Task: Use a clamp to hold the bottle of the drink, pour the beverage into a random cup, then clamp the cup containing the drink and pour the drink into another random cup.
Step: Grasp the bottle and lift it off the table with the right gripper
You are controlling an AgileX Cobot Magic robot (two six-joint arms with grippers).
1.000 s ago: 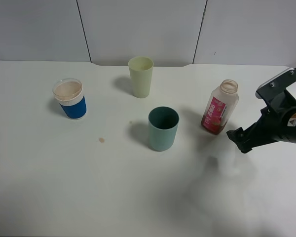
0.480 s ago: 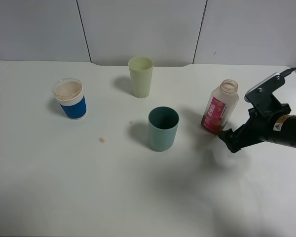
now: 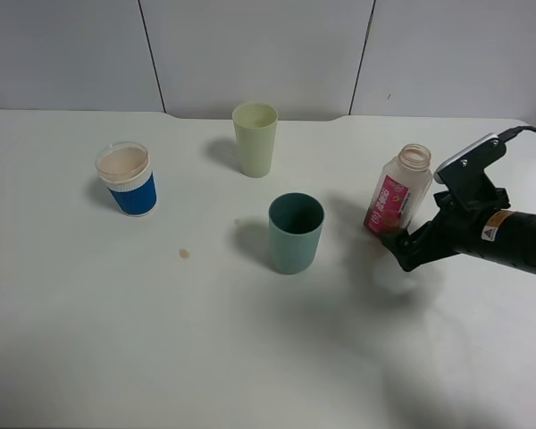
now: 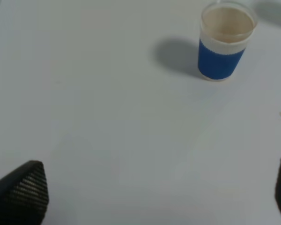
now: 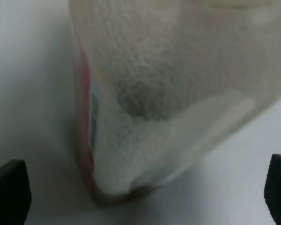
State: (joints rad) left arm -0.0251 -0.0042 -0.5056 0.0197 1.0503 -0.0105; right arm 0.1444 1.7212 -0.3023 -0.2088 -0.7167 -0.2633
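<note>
exterior high showed the right gripper (image 3: 402, 250) low over the table (image 3: 143, 340), its black jaws spread wide, tips just beside the base of the bottle of the drink (image 3: 399, 194), gripping nothing. the bottle stood upright and uncapped, to the right of the teal cup (image 3: 296, 232). in the right wrist view it sat between the wide-apart fingertips (image 5: 9, 192), neither visibly touching it. the pale yellow-green cup (image 3: 255, 138) stood behind the teal one, the blue cup (image 3: 127, 179) well apart on the left. the left gripper (image 4: 152, 192) hung wide open, holding nothing, the blue cup ahead of it.
</note>
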